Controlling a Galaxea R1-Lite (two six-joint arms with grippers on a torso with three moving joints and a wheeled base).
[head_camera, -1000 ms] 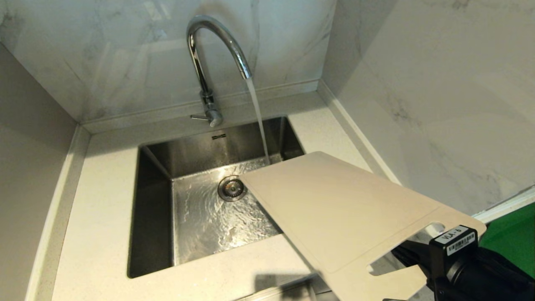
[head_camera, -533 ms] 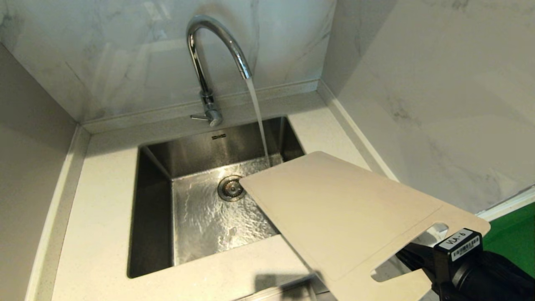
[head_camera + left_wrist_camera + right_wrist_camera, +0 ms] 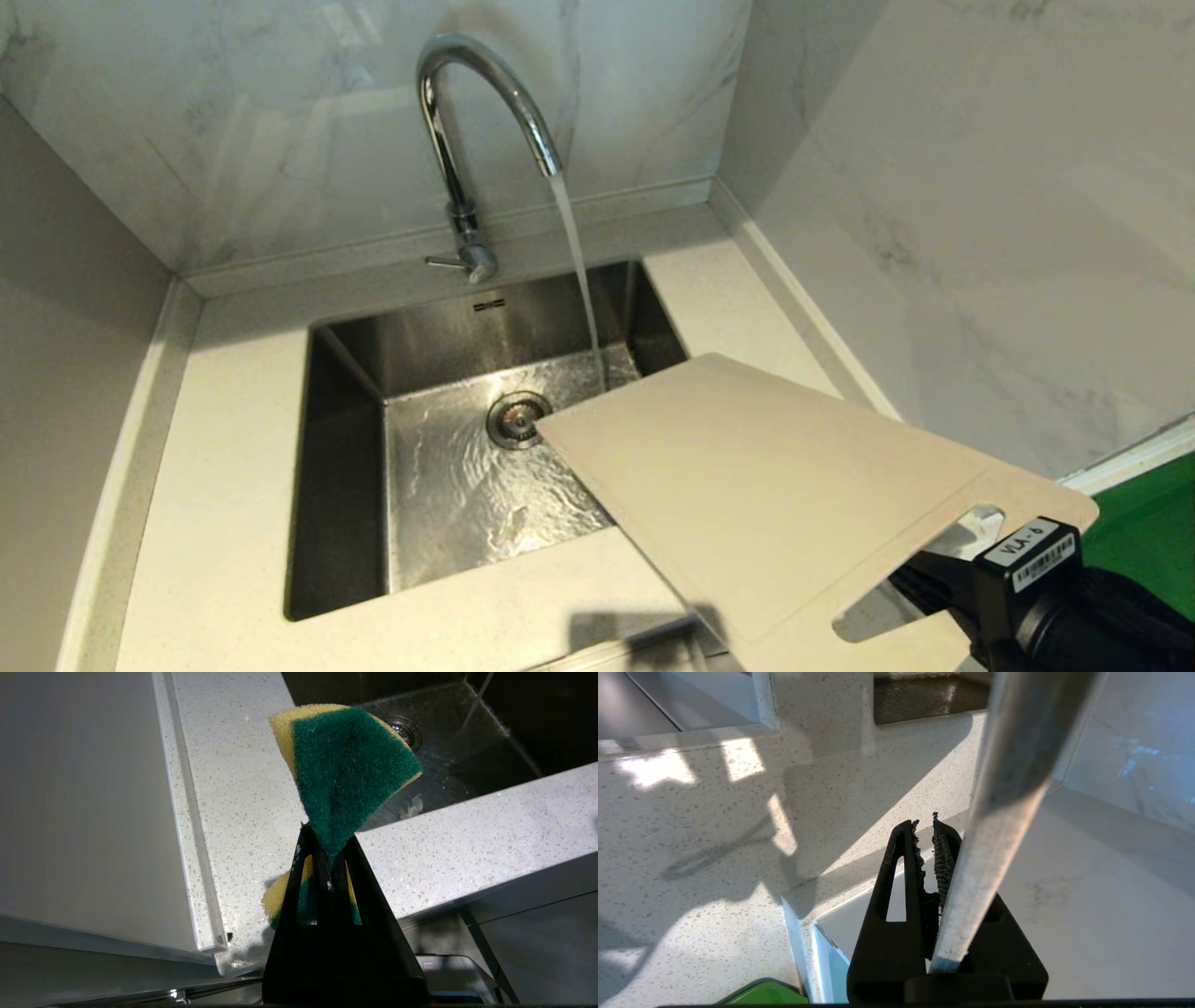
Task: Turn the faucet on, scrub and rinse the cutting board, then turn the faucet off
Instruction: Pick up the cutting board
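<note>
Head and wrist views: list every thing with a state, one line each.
faucet: on, water running into the sink.
sink: wet, drain open.
cutting board: held tilted over the sink's corner, clear of the stream.
sponge: pinched, folded.
right gripper: shut on cutting board.
left gripper: shut on sponge.

pale marble walls meet a speckled white countertop.

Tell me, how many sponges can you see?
1. The sponge, green on one side and yellow on the other, is pinched in the left gripper near the counter's front edge. Others may lie outside the views.
</note>
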